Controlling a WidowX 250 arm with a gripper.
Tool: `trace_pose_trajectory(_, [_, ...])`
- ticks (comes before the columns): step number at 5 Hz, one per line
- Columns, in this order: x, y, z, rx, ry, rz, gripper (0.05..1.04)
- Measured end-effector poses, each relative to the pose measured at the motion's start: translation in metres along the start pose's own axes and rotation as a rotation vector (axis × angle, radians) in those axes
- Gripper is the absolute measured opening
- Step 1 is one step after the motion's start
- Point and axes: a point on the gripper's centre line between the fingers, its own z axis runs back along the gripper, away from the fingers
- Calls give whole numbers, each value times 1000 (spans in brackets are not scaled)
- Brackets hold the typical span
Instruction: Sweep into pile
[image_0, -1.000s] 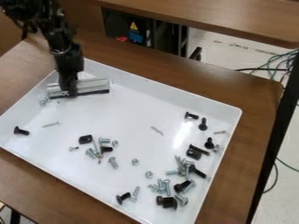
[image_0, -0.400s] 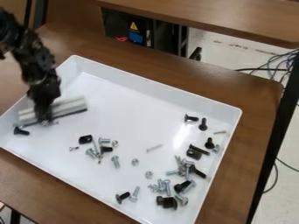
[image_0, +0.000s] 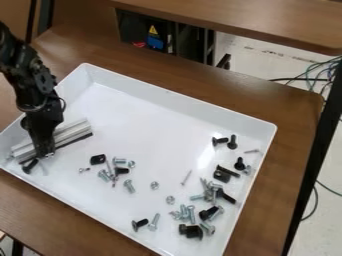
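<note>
A: Far L of the tray (image_0: 177, 98)?

B: Black screw (image_0: 29, 166), just beside the bar (image_0: 71, 134). Could slip round the bar's end once it pushes, & the end might snag the near wall.

A: Tool (image_0: 45, 152) status?

B: Closed on the bar, AFAICT. If the bar twists in that grip or rides up, small stuff gets under.

A: Next, going R?

B: Clip (image_0: 97, 159), then the mid group (image_0: 107, 174) w/ bolts & bits. Too wide a pass prob scatters it; rounded heads roll.

A: Then?

B: Lone nut (image_0: 154, 185), then a thin screw (image_0: 186, 177), well apart from the mid group. Thin one could pass under the edge if the bar's tilted.

A: & far R?

B: Main heap (image_0: 212, 193), loose, spread by the R wall. Push too hard & pcs climb the wall onto the counter (image_0: 294, 112), or the tray slides. No single pile yet, IMO.
</note>
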Motion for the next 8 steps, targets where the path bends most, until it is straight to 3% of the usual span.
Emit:
trace_pose_trajectory(1, [24,-23,0,-26,-11,245,354])
trace_pose_trajectory(2, [48,-49,2,-62,-13,408,354])
trace_pose_trajectory(3, [72,-78,5,-83,-34,437,354])
trace_pose_trajectory(5, [107,-138,13,-79,-57,354,354])
trace_pose_trajectory(6, [120,-165,21,-124,-101,357,354])
trace_pose_trajectory(8, [113,-179,36,-165,-52,414,354])
